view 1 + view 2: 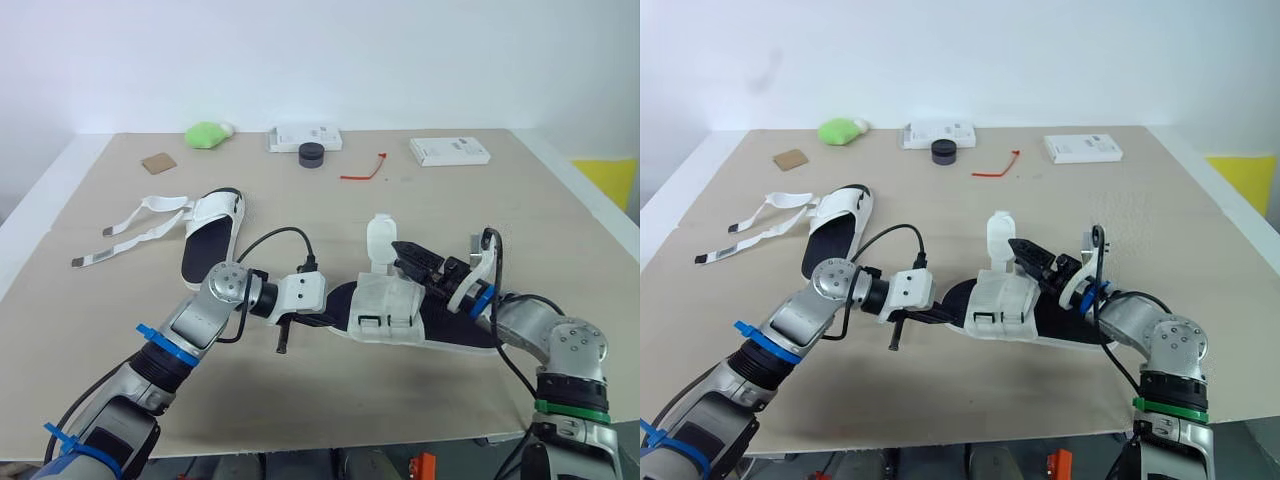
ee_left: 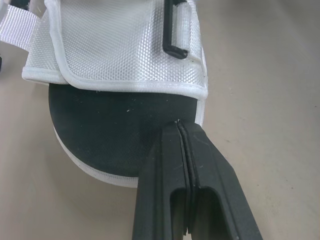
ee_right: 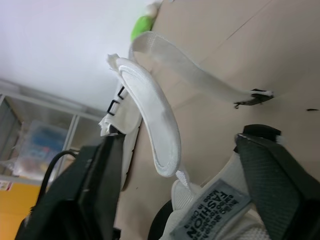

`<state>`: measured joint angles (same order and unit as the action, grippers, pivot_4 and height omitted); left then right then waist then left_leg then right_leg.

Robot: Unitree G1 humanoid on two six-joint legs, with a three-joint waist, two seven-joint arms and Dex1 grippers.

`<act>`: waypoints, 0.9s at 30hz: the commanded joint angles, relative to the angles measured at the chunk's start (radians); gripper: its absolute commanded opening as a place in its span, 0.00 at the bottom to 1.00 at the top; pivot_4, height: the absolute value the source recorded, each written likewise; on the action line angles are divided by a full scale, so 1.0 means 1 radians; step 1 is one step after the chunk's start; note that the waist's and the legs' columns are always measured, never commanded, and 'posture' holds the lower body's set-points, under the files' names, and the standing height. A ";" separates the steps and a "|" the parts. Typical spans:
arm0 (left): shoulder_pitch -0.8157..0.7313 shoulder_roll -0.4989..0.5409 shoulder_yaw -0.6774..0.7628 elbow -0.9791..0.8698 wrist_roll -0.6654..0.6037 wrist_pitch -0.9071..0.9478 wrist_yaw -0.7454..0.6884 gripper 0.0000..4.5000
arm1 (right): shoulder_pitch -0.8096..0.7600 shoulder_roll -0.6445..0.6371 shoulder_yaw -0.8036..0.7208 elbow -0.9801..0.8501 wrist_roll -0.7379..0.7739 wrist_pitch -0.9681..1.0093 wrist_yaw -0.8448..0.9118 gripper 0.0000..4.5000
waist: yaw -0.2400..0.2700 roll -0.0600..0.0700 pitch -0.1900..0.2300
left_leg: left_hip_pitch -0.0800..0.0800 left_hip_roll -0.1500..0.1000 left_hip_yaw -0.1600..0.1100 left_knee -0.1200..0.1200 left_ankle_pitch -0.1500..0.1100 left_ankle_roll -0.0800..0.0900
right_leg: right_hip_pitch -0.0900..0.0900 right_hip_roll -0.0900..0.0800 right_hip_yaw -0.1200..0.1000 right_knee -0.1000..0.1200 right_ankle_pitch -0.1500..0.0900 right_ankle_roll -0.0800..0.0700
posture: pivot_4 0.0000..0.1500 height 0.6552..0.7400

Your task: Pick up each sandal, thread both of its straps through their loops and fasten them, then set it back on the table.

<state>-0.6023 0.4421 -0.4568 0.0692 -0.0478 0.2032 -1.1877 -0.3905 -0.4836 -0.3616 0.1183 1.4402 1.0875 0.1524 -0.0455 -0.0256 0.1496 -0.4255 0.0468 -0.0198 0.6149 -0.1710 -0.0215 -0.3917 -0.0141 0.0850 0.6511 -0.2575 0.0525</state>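
One white sandal with a black sole (image 1: 385, 310) lies near the table's front, between my two grippers. Its upright strap flap (image 1: 380, 238) stands at the sandal's far side. My left gripper (image 2: 178, 127) is shut, its tips resting against the black toe end of the sole (image 2: 100, 130). My right gripper (image 1: 405, 258) reaches in from the heel side and is open, with the white strap (image 3: 150, 105) between its spread fingers (image 3: 270, 175). A second sandal (image 1: 210, 235) lies at the left, its two loose straps (image 1: 130, 225) trailing leftward on the table.
Along the back of the table are a green object (image 1: 207, 133), a white box (image 1: 303, 137), a black round cap (image 1: 311, 154), a red tie (image 1: 364, 170), another white box (image 1: 450, 151) and a brown card (image 1: 158, 162).
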 commanded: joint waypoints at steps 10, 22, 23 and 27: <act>0.012 0.004 -0.038 0.060 0.046 0.014 0.004 0.00 | -0.246 -0.206 -0.003 0.066 -0.056 0.090 0.123 0.84 | 0.000 0.006 0.004 | 0.000 0.000 0.000 0.001 0.000 0.000 | 0.000 0.001 0.000 0.000 0.001 0.000 | 1.00 1.00; 0.013 0.001 -0.036 0.066 0.052 0.009 0.009 0.00 | -0.554 -0.236 0.207 0.344 -0.403 0.260 0.244 0.84 | 0.002 0.006 0.003 | -0.007 -0.001 0.001 0.001 0.000 0.000 | -0.008 0.001 0.001 -0.001 0.002 0.001 | 1.00 1.00; 0.015 0.002 -0.036 0.065 0.052 0.010 0.010 0.00 | -0.557 -0.233 0.211 0.331 -0.407 0.273 0.278 0.84 | 0.002 0.006 0.003 | -0.008 -0.001 0.001 0.001 0.000 0.000 | -0.009 0.001 0.002 -0.001 0.002 0.001 | 1.00 1.00; 0.022 0.007 -0.034 0.056 0.052 0.014 0.011 0.00 | -0.535 -0.230 0.213 0.251 -0.400 0.298 0.414 0.84 | 0.001 0.006 0.004 | -0.008 -0.001 0.000 0.001 0.000 0.000 | -0.009 0.001 0.002 -0.001 0.002 0.002 | 1.00 1.00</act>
<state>-0.6104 0.4283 -0.4542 0.0841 -0.0481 0.1923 -1.1854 -0.9155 -0.7014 -0.1309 0.4323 1.0257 1.3790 0.5052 -0.0442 -0.0192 0.1532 -0.4336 0.0460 -0.0196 0.6161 -0.1710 -0.0211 -0.4006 -0.0127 0.0865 0.6505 -0.2551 0.0543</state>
